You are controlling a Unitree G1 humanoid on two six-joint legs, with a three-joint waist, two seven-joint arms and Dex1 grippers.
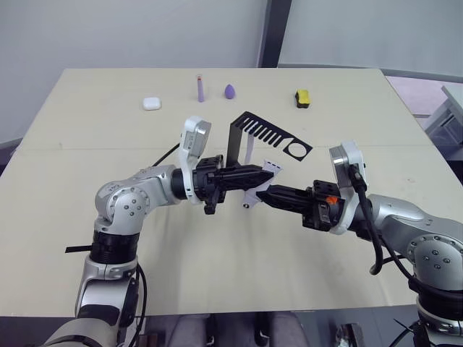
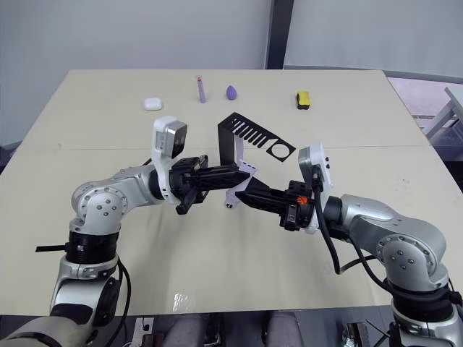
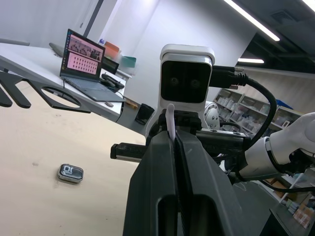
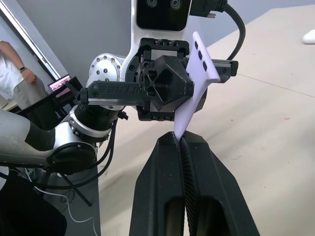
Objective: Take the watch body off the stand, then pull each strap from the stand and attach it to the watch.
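The black stand (image 1: 234, 142) rises at the table's middle, its comb-slotted top and ring hole (image 1: 296, 150) pointing right. A pale strap (image 1: 249, 150) hangs beside its upright. The watch body (image 3: 70, 173) lies flat on the table, dark screen up, just below the grippers (image 1: 247, 205). In front of the stand, a second lavender-white strap (image 4: 199, 73) with small holes slants between the two grippers. My left gripper (image 1: 264, 173) is shut on its upper part, and its thin edge shows between the fingers (image 3: 165, 147). My right gripper (image 1: 262, 194) is shut on its lower end (image 4: 180, 129).
Along the far edge lie a white earbud case (image 1: 151, 103), a purple stick (image 1: 200, 88), a purple teardrop piece (image 1: 229, 91) and a yellow-and-black block (image 1: 302, 98). A laptop (image 3: 86, 64) stands beyond the table's side, and a person (image 4: 12, 69) is off in the background.
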